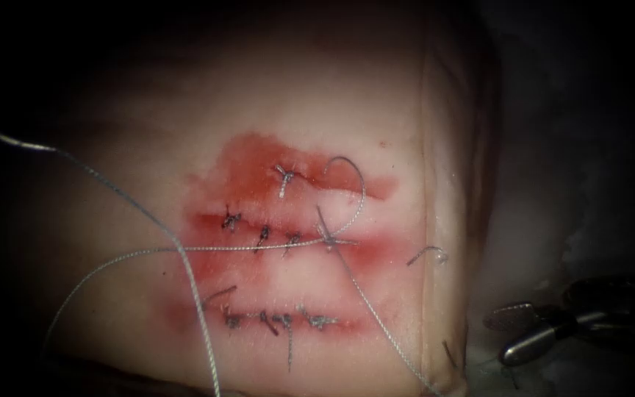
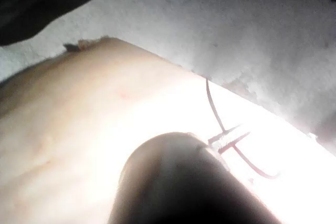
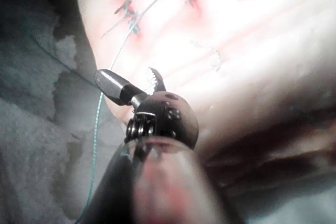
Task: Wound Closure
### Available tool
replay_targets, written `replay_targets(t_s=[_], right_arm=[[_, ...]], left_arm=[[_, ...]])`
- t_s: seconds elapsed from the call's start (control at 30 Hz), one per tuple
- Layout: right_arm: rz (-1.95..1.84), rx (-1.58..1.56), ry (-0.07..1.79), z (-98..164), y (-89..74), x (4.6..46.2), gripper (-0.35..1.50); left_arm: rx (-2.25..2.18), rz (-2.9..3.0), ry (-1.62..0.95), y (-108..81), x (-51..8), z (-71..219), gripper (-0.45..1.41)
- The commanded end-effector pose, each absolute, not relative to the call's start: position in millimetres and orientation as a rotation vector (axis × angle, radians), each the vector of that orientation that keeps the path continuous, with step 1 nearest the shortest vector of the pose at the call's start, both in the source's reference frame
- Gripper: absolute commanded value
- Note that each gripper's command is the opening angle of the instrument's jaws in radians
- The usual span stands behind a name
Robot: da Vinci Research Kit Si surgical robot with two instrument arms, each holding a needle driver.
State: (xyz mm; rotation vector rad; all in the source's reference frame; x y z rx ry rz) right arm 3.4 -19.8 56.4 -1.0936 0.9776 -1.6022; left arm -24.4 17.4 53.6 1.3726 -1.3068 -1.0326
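Note:
The tissue (image 1: 317, 103) carries three stitched cuts stained with red fluid (image 1: 251, 165). A knot (image 1: 328, 239) sits at the right end of the middle cut, with a thread loop (image 1: 360, 192) arching above it. The curved needle (image 1: 20, 142) lies at the far left, outside the tissue and held by my left tool. Its thread (image 1: 148, 213) trails down across the tissue. My right tool (image 1: 497, 338) rests off the tissue's right edge, jaws open and holding nothing; it is also seen close up as the right tool (image 3: 134, 81). My left tool's dark shaft (image 2: 173, 182) hovers over pale tissue.
A second strand (image 1: 384, 323) runs from the knot down to the lower right. Another strand (image 1: 82, 283) curves off to the lower left. A short cut end of thread (image 1: 428, 254) lies near the tissue's right edge (image 1: 428, 184). White padding (image 2: 262, 30) surrounds the tissue.

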Motion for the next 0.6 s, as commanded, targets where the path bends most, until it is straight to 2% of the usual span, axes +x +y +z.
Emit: replay_targets(t_s=[0.03, 0.13, 0.3, 0.33, 0.6], right_arm=[[-1.599, -1.097, 0.921, 57.6, -18.7, 4.2, 1.28], [-1.559, -1.041, 0.845, 58.3, -17.4, 5.2, 1.26], [-1.130, -0.763, 0.834, 60.0, -16.6, 8.9, 1.03], [-1.080, -0.704, 0.888, 60.8, -17.0, 10.6, 0.99], [-0.856, -0.554, 0.989, 63.8, -17.6, 16.1, 0.84]], left_arm=[[1.390, -1.016, -1.301, 16.2, -25.2, 53.4, -0.45], [1.417, -0.982, -1.283, 13.0, -25.8, 52.6, -0.45], [1.463, -0.921, -1.257, 9.8, -27.9, 52.2, -0.45], [1.474, -0.915, -1.247, 9.6, -28.9, 53.0, -0.45], [1.517, -0.900, -1.193, 7.8, -31.1, 57.0, -0.45]])
